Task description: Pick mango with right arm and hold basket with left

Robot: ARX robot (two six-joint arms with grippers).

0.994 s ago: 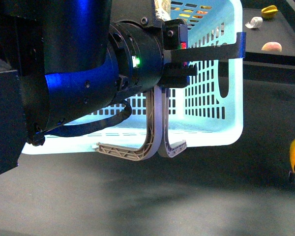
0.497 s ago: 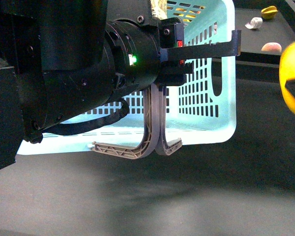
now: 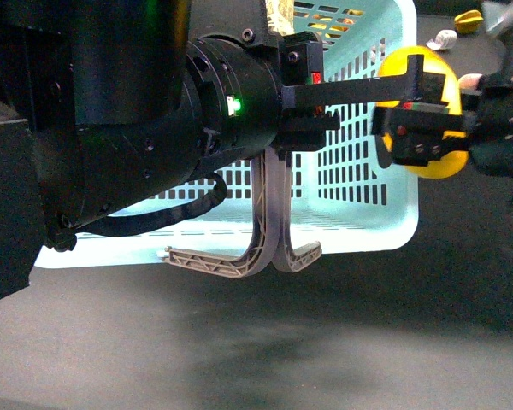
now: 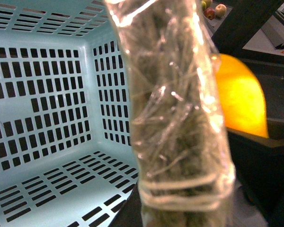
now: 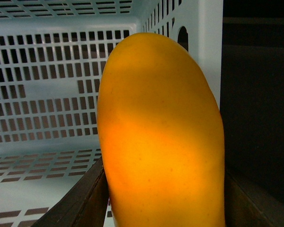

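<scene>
The right hand is seen pinching the mango, with dark fingers clamped across its middle. The fruit is held at the right centre of the front view, raised off the worktop and just beside the right wall of the basket. At upper centre, the left hand appears pressed together on the taped handle. It is judged that the basket should be held steady. The mango should be guided clear of the left hand's long finger, which reaches close to it. A firm, gentle squeeze is advised, since the smooth skin could slip.
</scene>
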